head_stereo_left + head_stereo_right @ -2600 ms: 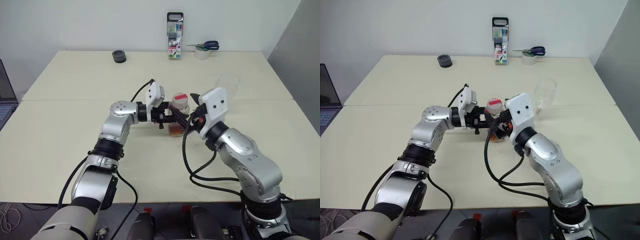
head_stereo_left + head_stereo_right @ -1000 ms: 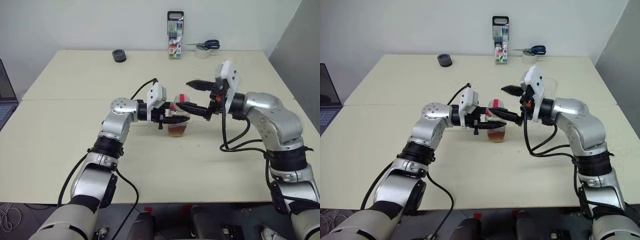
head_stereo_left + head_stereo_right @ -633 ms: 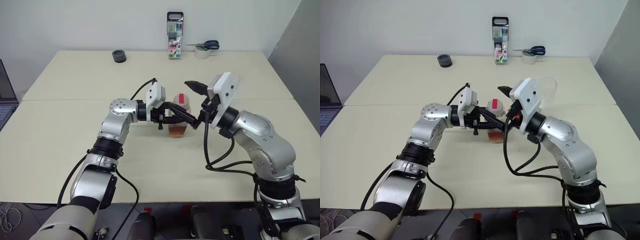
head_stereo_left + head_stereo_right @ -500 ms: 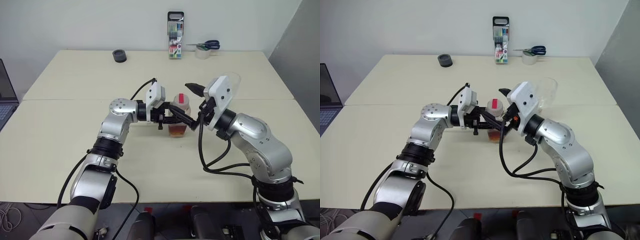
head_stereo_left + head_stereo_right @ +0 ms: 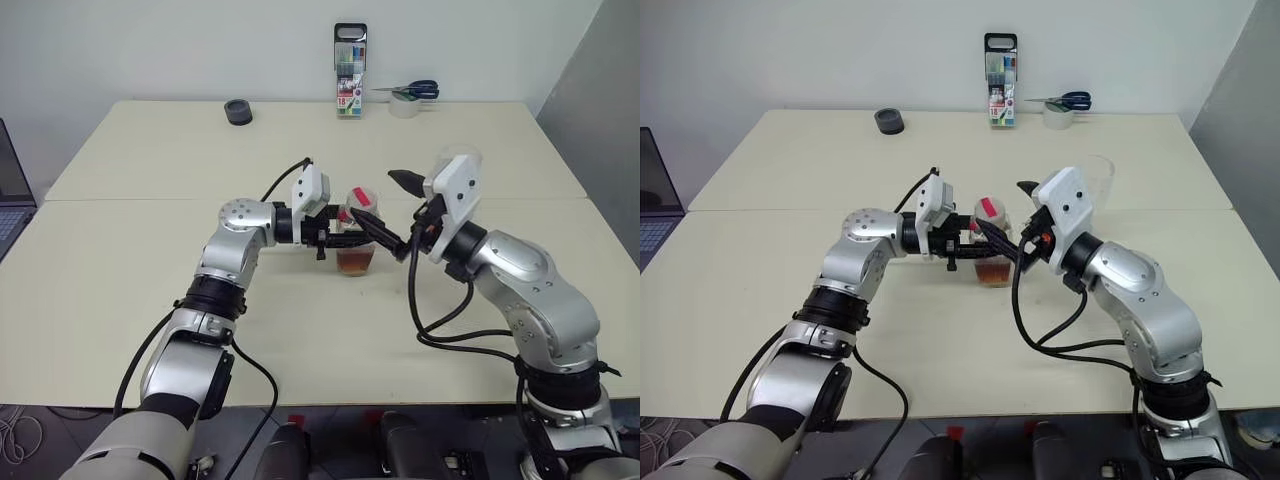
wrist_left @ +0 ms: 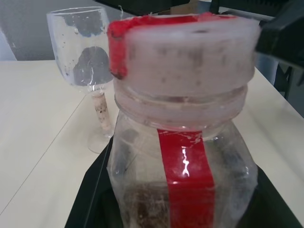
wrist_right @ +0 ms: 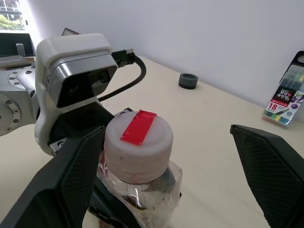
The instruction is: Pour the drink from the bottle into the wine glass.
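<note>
Table (image 5: 150, 300): left gripper (image 5: 350, 238) grasping bottle (image 7: 140, 175); right gripper (image 5: 398, 214) released, probably untouching.

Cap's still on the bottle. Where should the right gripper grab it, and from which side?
Probably the cap's round side wall, from the right: the left gripper is shut on the bottle body below, and the right gripper's open fingers already straddle the cap.

Even, bright indoor light falls from above on the pale cream counter (image 5: 120, 290), leaving only soft, faint shadows under the arms. The head views are sharp throughout. In the left wrist view the small clear plastic bottle with red label strip (image 6: 183, 156) sits very close and slightly soft, a white glare streak on its strip.
</note>
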